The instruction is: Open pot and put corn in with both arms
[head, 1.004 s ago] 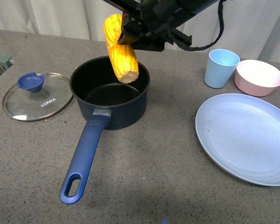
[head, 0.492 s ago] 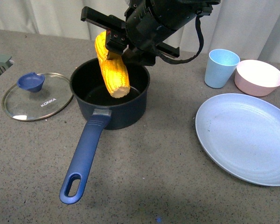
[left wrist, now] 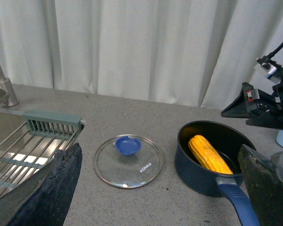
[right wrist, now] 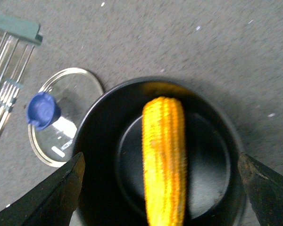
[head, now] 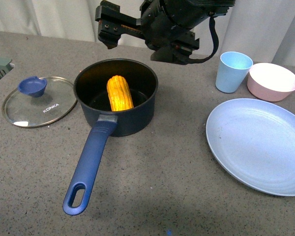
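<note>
The pot's long blue handle [head: 88,169] is pointing toward the camera across the grey table [head: 152,196], nothing holding it. Behind it, the pot [head: 137,118] is standing open, and the corn [head: 120,93] is lying inside on the black base, one end leaning toward the near wall; nothing is gripping it. Beside the pot, apart from it, the glass lid [head: 39,105] is resting flat with its blue knob up.

Above the pot's far rim, the right gripper [head: 137,29] is hanging with jaws spread and empty; the right wrist view is looking straight down on the cob between two parted fingers. The left gripper [left wrist: 160,188] is showing only in its own wrist view, fingers wide apart, holding nothing, well off from the pot.

Judgement: the placing step appears complete; the next move is calling for a clean upward retreat clear of the rim.

The left arm is missing from the front view. The right arm's upper part is cut off by the frame, and the right wrist view is blurred.
</note>
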`<move>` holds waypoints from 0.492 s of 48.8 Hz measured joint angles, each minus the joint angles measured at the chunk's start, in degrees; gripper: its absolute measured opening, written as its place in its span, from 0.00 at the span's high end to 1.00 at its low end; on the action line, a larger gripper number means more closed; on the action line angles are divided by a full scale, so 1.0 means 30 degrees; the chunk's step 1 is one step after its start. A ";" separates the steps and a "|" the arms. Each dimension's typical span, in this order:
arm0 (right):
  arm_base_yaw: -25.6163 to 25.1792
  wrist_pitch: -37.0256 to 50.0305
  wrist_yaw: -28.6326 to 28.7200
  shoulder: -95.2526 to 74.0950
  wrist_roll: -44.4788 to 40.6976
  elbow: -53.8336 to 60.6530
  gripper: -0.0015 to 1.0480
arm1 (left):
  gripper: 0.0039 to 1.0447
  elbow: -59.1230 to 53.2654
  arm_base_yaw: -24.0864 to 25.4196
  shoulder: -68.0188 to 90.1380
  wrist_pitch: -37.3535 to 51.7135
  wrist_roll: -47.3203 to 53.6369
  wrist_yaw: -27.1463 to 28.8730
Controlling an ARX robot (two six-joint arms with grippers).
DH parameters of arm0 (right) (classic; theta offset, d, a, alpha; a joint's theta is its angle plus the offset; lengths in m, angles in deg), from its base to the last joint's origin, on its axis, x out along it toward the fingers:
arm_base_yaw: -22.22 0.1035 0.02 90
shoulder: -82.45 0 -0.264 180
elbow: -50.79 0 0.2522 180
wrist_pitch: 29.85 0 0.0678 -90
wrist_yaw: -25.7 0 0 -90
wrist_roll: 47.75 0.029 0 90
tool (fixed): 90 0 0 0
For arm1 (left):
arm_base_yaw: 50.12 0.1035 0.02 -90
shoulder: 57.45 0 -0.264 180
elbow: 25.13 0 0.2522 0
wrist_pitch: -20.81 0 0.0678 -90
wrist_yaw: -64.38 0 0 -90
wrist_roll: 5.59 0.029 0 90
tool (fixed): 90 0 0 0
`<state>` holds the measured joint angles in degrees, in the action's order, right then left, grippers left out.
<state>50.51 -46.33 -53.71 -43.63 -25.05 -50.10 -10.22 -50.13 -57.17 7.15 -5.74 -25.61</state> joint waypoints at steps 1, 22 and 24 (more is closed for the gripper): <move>-0.0036 0.0379 -0.0474 0.0226 -0.0233 0.0335 0.09 | 0.06 0.0000 0.0000 0.0000 0.0000 0.0000 -0.0007; -0.2186 0.7468 -0.6309 0.8167 -0.4991 1.0695 0.09 | 0.06 0.0000 0.0000 0.0000 0.0000 0.0000 -0.0007; -0.2419 0.7956 -0.6615 0.8830 -0.5238 1.1686 0.09 | 0.06 0.0000 0.0000 0.0000 0.0000 0.0000 -0.0007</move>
<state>43.26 -22.46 -73.55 -17.14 -40.76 -15.04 -10.22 -50.13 -57.17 7.15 -5.74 -25.63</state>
